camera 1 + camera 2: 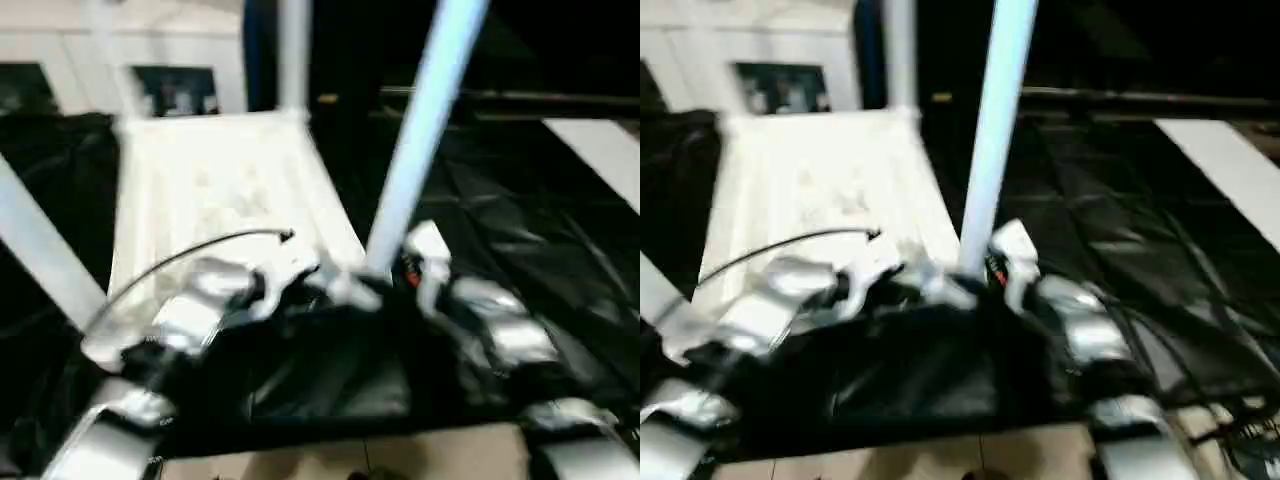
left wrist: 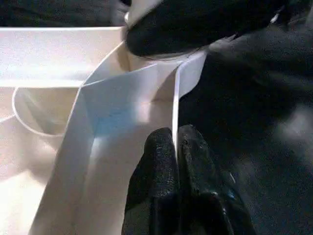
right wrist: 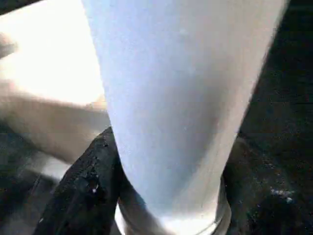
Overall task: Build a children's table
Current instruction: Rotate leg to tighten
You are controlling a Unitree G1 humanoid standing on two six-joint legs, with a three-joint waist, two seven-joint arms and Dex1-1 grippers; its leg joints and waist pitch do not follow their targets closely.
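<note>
Pinching the top's [image 1: 215, 190] thin rim, your left fingers [image 2: 164, 166] sit closed; your right fingers [image 3: 80, 191] clasp a leg [image 1: 420, 130] standing upright, leaning slightly right.

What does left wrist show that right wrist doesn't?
Left wrist alone: the left claw pinched on a thin rim wall of the top's ribbed underside, with a round socket nearby. Right wrist alone: a leg close up, the right claw shut around its base, seated in a ring. Both share the white top and the black sheet under it.
</note>
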